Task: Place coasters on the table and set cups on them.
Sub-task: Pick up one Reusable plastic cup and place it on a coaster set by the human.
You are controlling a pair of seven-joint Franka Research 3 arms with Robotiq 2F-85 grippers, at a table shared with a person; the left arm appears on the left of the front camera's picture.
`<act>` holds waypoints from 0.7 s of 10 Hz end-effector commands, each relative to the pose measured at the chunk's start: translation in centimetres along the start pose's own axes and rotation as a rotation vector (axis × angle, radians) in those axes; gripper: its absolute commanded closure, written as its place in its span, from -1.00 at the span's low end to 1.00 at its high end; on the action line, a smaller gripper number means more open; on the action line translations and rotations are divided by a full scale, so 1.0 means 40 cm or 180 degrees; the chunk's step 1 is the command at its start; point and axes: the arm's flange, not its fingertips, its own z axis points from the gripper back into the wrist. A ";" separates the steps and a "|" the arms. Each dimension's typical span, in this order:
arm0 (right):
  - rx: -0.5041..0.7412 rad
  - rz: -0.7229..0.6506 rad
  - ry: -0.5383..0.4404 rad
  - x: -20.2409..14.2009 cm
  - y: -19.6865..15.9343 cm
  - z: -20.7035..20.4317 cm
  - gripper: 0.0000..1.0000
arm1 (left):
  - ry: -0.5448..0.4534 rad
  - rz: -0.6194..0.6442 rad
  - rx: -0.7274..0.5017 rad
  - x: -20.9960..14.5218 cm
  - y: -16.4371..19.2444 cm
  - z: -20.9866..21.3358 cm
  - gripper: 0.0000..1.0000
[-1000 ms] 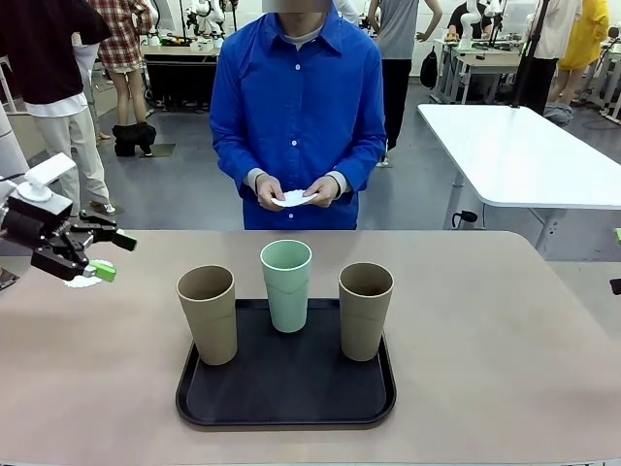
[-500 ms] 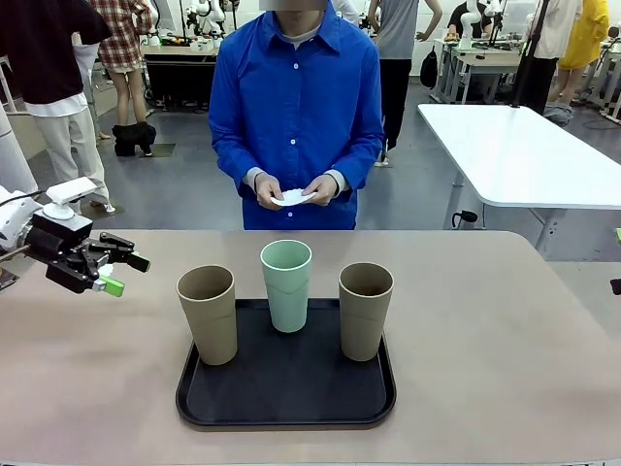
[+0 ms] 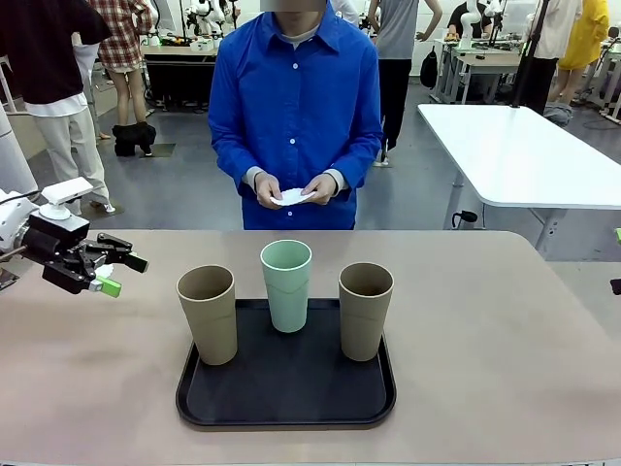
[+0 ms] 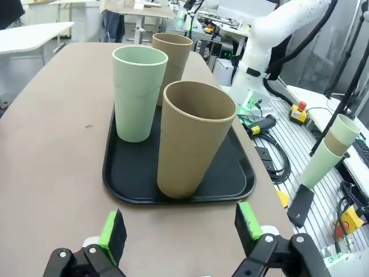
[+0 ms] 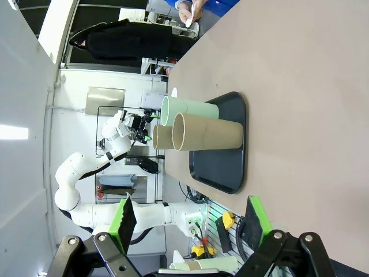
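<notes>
Three cups stand upright on a black tray [image 3: 286, 413]: a tan cup [image 3: 208, 313] on the left, a mint green cup [image 3: 286, 284] in the middle and farther back, and a tan cup [image 3: 366, 309] on the right. Across the table [image 3: 485, 369], a person holds white coasters [image 3: 294, 197] in both hands. My left gripper [image 3: 116, 275] hovers open over the table's left side, left of the tray. It points at the near tan cup [image 4: 193, 138], with nothing between its green pads [image 4: 112, 228]. My right gripper [image 5: 190, 222] is open and empty, looking along the table at the cups [image 5: 202, 124].
A white table [image 3: 514, 155] stands behind to the right, and other people move in the background. Bare tabletop lies to the right of the tray [image 4: 115, 184] and between it and the person.
My left gripper has come down a little and levelled out, then stayed nearly still. The cups and the person's hands are unchanged.
</notes>
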 end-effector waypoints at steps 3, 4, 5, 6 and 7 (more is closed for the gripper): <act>0.0024 -0.0005 0.0000 0.002 0.001 -0.001 -1.00 | -0.0489 -0.0311 -0.0069 -0.063 -0.014 -0.059 -1.00; 0.0024 -0.0005 0.0000 0.002 0.001 -0.001 -1.00 | -0.0709 -0.0259 -0.0078 -0.069 -0.001 -0.066 -1.00; 0.0024 -0.0005 0.0000 0.002 0.001 -0.001 -1.00 | -0.0831 -0.0246 -0.0018 -0.077 0.008 -0.081 -1.00; 0.0024 -0.0005 0.0000 0.002 0.001 -0.001 -1.00 | -0.0902 -0.0246 0.0009 -0.078 0.015 -0.091 -1.00; 0.0024 -0.0005 0.0000 0.002 0.001 -0.001 -1.00 | -0.0964 -0.0280 0.0002 -0.081 0.019 -0.103 -1.00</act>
